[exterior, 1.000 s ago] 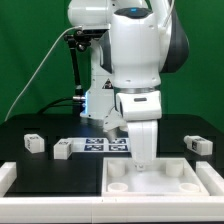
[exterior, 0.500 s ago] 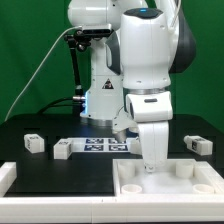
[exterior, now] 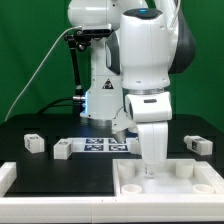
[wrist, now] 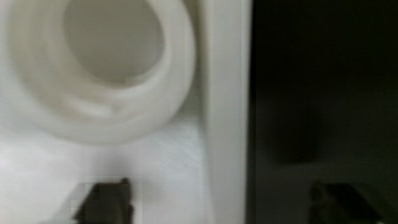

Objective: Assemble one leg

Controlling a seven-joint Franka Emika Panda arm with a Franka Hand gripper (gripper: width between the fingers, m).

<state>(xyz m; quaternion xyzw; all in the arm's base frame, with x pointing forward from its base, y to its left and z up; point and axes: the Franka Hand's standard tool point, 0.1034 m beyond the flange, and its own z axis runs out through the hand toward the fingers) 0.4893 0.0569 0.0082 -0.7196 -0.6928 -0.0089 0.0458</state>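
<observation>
1. The tabletop (exterior: 190, 187) is lying nearest the camera, on the exterior view's right. Its front rim is running close to the picture's lower edge, and a round socket (exterior: 184, 172) is showing inside.
2. The gripper (exterior: 150, 172) is hanging straight down, low over the tabletop. In the wrist view (blurred) the fingers (wrist: 107, 203) are standing wide apart and holding nothing. One is over the white piece, the other over the black table, with the rim running between.
3. A broad stretch of black table (exterior: 60, 182) is showing on the exterior view's left of the tabletop.
4. The leg (exterior: 198, 144) is resting behind the tabletop's right corner, well apart from the gripper. A second leg (exterior: 63, 149) and a third leg (exterior: 35, 143) are sitting left of the marker board (exterior: 105, 146).
5. The arm's base (exterior: 100, 95) and a green backdrop (exterior: 25, 50) are closing the rear.
</observation>
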